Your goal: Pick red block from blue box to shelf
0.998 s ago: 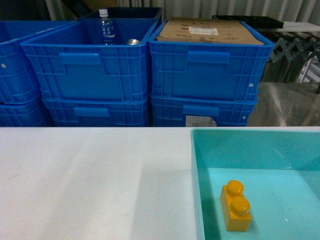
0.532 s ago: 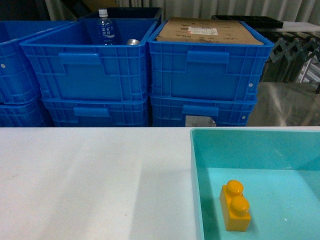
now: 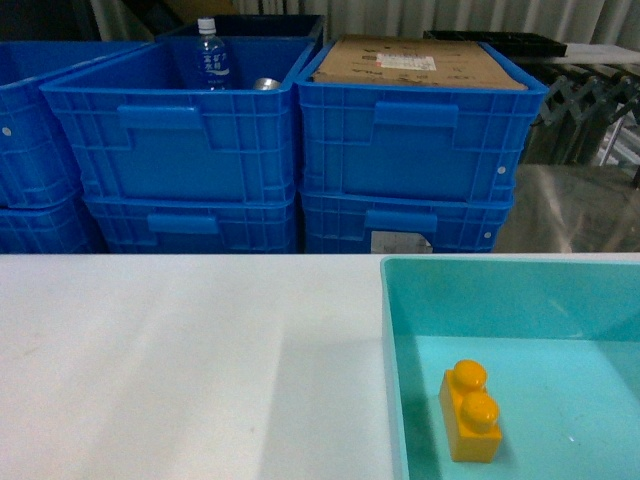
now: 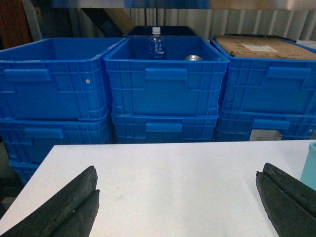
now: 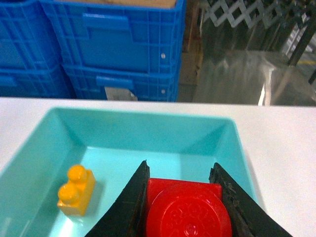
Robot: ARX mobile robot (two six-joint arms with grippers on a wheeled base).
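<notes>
In the right wrist view my right gripper is shut on the red block, one black finger against each of its sides. The block hangs over the near right part of the blue box, a pale turquoise tub on the white table. My left gripper stands wide open over bare white table, holding nothing. The head view shows the blue box at the lower right, but neither gripper nor the red block. Behind the table on the right lies the shelf's shiny metal tier.
A yellow-orange two-stud brick lies on the tub floor at its left. Stacked royal-blue ribbed crates stand close behind the table; one holds a water bottle, another is topped by cardboard.
</notes>
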